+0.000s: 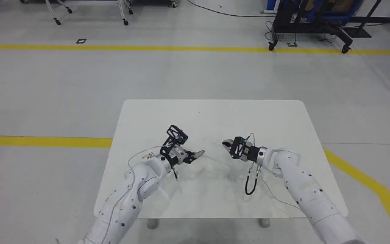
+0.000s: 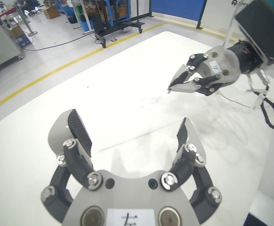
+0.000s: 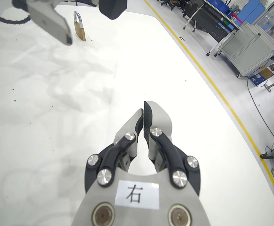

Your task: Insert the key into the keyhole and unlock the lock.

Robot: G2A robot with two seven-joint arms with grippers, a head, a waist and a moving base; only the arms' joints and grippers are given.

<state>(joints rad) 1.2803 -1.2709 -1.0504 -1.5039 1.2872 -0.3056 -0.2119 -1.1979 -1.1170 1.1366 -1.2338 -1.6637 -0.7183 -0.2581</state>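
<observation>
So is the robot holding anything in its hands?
Left gripper is open and empty. Right gripper is pinched shut; whether a key sits inside cannot be told.

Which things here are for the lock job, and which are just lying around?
For the job: padlock on the table; open left gripper; shut right gripper.
Just around: wheeled rack; yellow floor line.

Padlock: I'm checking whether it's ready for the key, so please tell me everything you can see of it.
The padlock has a brass-coloured, box-shaped body with a silvery metal shackle arched over it, apparently closed. It seems to stand upright on the white table, shackle up. Nothing touches it; the open left gripper hovers close by, apart from it. Its keyhole cannot be made out.
</observation>
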